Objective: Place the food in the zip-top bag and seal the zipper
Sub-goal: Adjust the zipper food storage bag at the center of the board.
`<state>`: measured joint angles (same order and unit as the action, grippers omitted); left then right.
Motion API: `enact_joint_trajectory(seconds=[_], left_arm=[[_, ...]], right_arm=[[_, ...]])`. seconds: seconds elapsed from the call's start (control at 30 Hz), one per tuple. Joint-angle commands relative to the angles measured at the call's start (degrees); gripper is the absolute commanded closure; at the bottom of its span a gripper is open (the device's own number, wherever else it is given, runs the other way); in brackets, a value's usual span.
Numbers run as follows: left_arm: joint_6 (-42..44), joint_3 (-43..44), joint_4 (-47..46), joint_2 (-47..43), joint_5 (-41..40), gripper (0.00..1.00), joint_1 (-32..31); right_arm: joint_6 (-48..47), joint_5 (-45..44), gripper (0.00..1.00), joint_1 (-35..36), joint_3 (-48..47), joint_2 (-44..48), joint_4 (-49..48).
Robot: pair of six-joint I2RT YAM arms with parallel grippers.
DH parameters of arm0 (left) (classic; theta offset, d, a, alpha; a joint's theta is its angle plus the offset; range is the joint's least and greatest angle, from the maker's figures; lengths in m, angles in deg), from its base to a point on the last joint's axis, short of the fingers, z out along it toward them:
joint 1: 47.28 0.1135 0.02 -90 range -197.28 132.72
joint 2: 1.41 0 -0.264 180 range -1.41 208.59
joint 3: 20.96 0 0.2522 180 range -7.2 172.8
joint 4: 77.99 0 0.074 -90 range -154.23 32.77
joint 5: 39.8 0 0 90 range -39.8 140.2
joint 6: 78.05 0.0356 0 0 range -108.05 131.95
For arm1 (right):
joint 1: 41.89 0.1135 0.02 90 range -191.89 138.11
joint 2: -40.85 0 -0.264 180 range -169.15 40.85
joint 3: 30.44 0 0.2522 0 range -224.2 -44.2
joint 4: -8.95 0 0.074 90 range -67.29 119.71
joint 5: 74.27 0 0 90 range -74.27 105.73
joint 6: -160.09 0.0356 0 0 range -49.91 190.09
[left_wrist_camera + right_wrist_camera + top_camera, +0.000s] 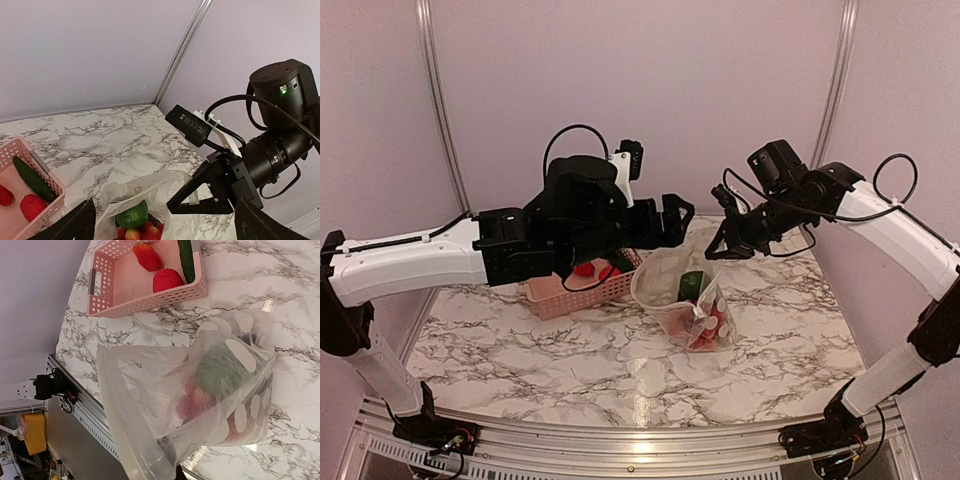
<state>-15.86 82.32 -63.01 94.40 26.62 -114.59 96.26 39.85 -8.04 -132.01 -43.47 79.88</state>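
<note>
The zip-top bag (682,292) stands on the marble table, its mouth pulled up toward the right. Inside it lies food: a green lime (132,215) on red pieces (141,233), seen through the dotted plastic (222,370). My right gripper (722,246) is shut on the bag's mouth edge (176,471), beside the zipper (120,415). My left gripper (672,215) hovers open above the bag's mouth, its fingers (75,225) wide apart and holding nothing. More food lies in the pink basket (575,292): red pieces (167,280) and a green cucumber (32,177).
The pink lattice basket (145,295) sits just left of the bag, under my left arm. The right gripper's black body (225,190) hangs close to the left fingers. Lilac walls enclose the back and sides; a metal rail (640,440) runs along the near edge.
</note>
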Motion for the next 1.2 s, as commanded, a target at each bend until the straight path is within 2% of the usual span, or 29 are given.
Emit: enact_joint_trajectory(seconds=[0.0,0.17,0.33,0.57,0.77,0.83,1.03,1.17], left_arm=[[-6.7,-7.7,9.2,-4.6,1.9,0.04,2.0],[-9.4,-15.1,10.8,-7.2,4.4,0.19,3.1],[-12.8,-14.4,14.9,-3.4,7.6,0.31,6.6],[-12.0,-12.4,9.4,2.2,15.9,0.44,8.0],[-11.5,-7.7,9.9,6.2,21.3,0.72,8.0],[-11.9,-6.9,9.1,6.7,22.5,0.82,8.0],[-15.6,-4.1,7.0,6.9,20.5,0.98,8.1],[-15.2,-1.7,5.8,7.1,19.3,1.0,8.3]], right_arm=[[-1.0,1.0,1.0,-0.4,-0.2,0.5,-3.6],[-1.1,1.4,1.0,-0.4,0.4,0.8,-3.4],[-1.9,1.8,1.0,-0.3,1.3,1.1,-2.5],[-2.4,1.1,1.0,-0.3,4.3,1.5,-3.6],[-1.6,-0.8,1.0,-0.3,5.6,2.8,-3.2],[-1.3,-1.2,0.96,-0.3,6.1,3.2,-2.6],[1.9,-3.7,0.72,2.6,9.0,5.5,-2.4],[4.0,-6.4,0.7,3.5,10.3,7.2,-3.0]])
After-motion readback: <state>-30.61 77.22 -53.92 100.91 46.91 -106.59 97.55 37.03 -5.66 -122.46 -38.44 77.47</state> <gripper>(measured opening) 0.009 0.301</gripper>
